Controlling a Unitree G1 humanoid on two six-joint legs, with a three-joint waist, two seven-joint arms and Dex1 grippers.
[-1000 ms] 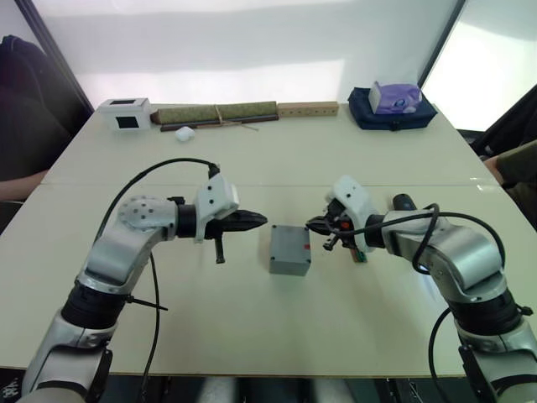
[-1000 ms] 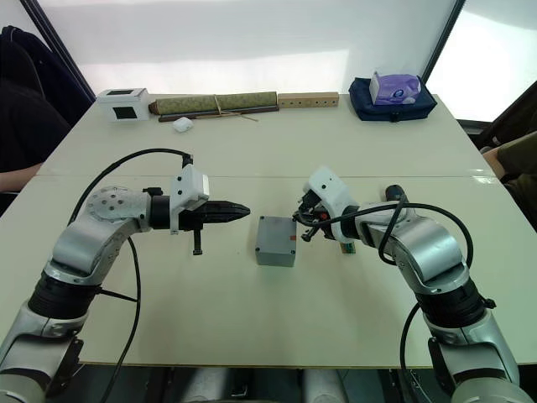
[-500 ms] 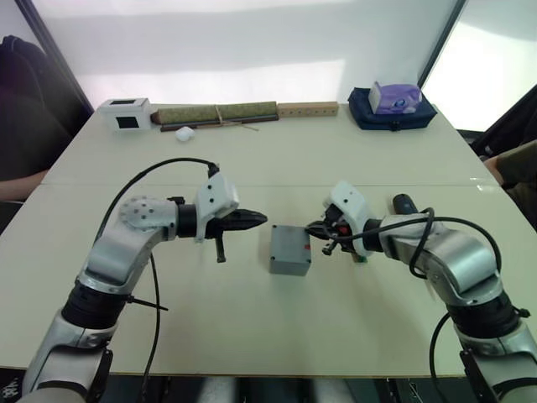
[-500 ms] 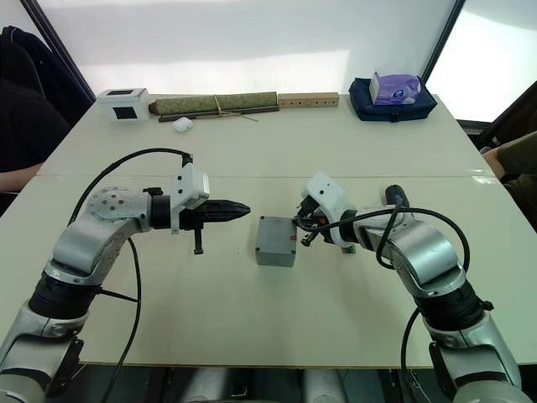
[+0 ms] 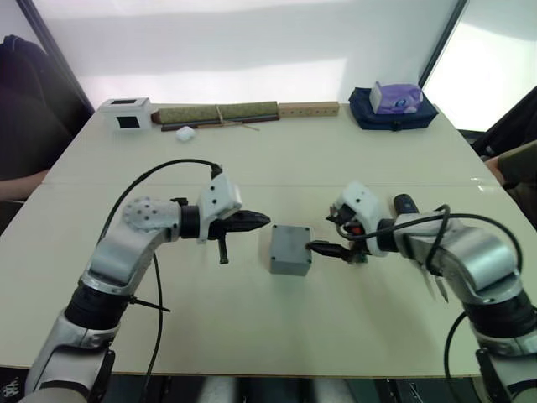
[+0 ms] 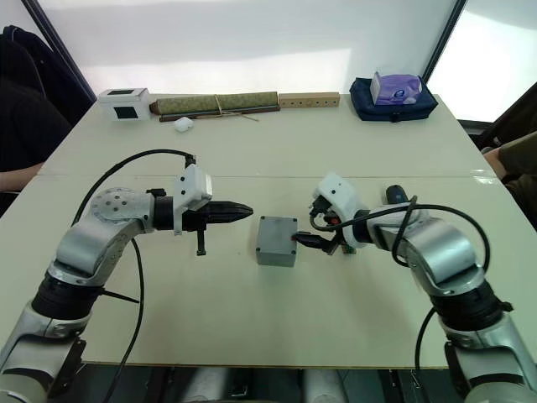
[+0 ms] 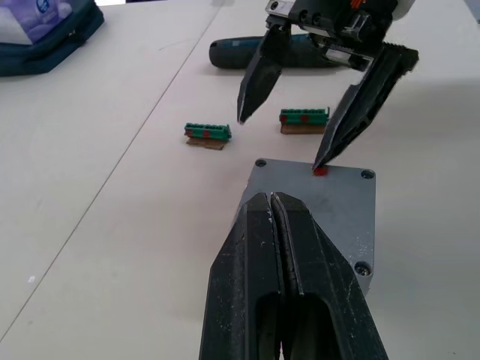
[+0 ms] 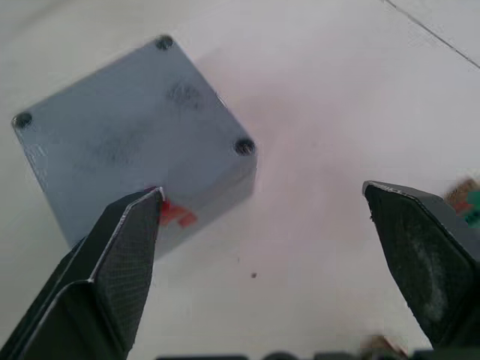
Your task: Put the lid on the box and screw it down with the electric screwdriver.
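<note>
On the left, your left gripper point(image 5: 258, 222) hovers pinched together and empty, just beside the box point(image 5: 289, 249) at mid-table. You can judge the lid point(image 8: 127, 154) already seated, screws showing at its corners, though whether they are tight you cannot tell. To the right, your right gripper point(image 5: 323, 248) is spread wide, one finger touching the red-marked side. The electric screwdriver point(image 7: 300, 54) lies untouched behind it. The left wrist view adds two green connectors point(image 7: 207, 135) near the box.

A lab or test room is suggested by a plain white table point(image 5: 252, 159), bare white wall point(image 5: 252, 42), and green connector parts point(image 7: 208, 134).
</note>
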